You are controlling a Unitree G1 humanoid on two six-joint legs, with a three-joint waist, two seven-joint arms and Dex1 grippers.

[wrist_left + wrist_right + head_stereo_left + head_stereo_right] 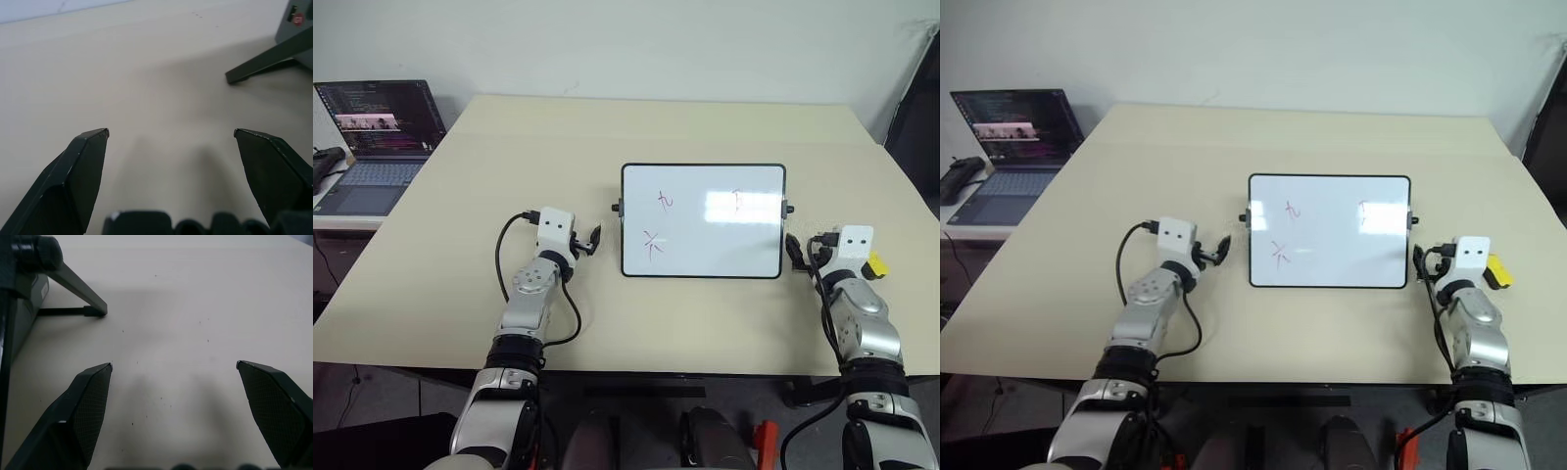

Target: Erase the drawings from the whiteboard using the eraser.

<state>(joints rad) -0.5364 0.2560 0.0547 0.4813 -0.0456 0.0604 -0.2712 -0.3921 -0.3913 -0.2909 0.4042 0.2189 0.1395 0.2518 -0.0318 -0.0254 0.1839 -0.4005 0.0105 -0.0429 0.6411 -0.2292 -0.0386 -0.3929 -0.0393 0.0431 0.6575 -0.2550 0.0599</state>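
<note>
The rectangular glossy white whiteboard with its thin black frame and small black side knobs stands propped slightly right of the middle of the pale beige worktop. Three small thin red-purple marker drawings are on it: one at about 10 o'clock from the board's centre, one at 8 o'clock near the lower left corner, and a fainter one at 1 o'clock, partly washed out by a glare patch.

The left tool sits at 9 o'clock from the board, close to its left edge but apart from it. Its two black fingers are spread wide with bare worktop between them, gripping nothing.

The right tool lies at roughly 4 o'clock from the board's centre, just beside the lower right corner. Its fingers are likewise spread fully apart and empty (the board's dark support leg shows beyond them in the right wrist view).

The small bright yellow eraser with a dark part rests on the worktop at 3 o'clock from the right wrist, just beside it.

An open laptop with a dark screen stands at the far left, off the worktop's 10 o'clock corner.
</note>
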